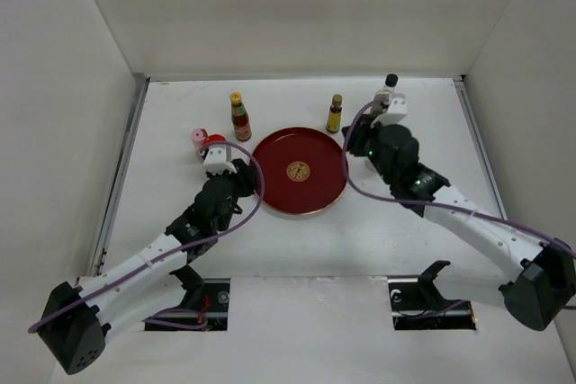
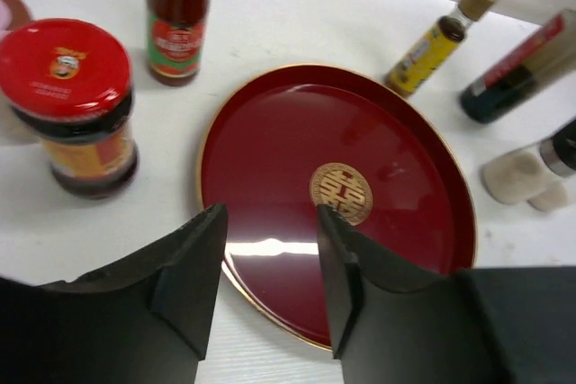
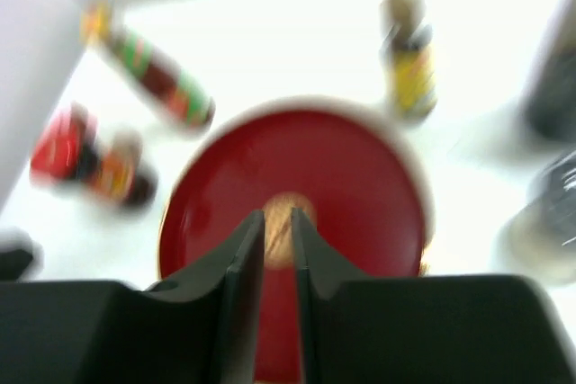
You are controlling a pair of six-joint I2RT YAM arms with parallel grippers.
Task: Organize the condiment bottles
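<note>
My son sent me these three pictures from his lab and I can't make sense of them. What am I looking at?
Two robot arms stand at a white table. One picture looks down from above; the other two come from cameras on each wrist, so the dark shapes at the bottom are their own fingers. On the table: a round red tray, empty, with condiment bottles around it, such as a red-lidded jar, a yellow-capped sauce bottle and a small amber bottle. The left pincer stands part open over the tray rim; the right pincer is nearly closed. Neither holds anything.

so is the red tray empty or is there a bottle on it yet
Empty: the red tray shows only its gold emblem, and the red-lidded jar stands beside it on the table.
</note>
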